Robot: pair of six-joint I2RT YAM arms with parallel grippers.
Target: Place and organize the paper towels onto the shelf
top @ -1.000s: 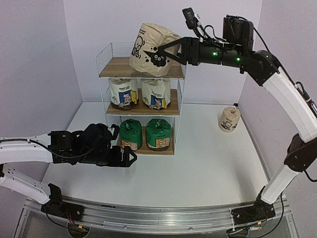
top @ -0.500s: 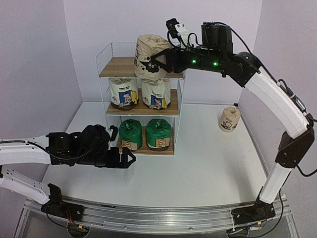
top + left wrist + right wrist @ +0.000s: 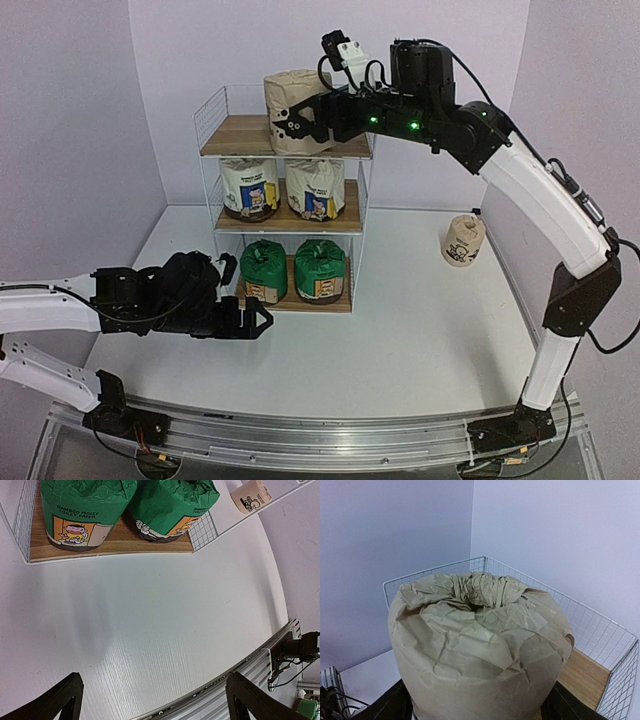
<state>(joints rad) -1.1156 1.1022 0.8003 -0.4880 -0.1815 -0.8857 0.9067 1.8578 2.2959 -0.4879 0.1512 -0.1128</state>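
I read the right gripper [image 3: 292, 124] as reaching over the shelf [image 3: 232, 135], its jaws flanking one tan roll [image 3: 477, 630] that stands upright on the top board (I cannot tell whether the fingers press the wrapper or only sit beside it). The left gripper [image 3: 152, 692] hangs spread wide, holding nothing, low over the counter [image 3: 420, 340] just in front of the bottom tier. Two white rolls [image 3: 249, 187] occupy the middle tier, two green rolls [image 3: 265, 268] the bottom tier, and a second tan roll [image 3: 464, 240] stands on the counter, well apart to the shelf's right.
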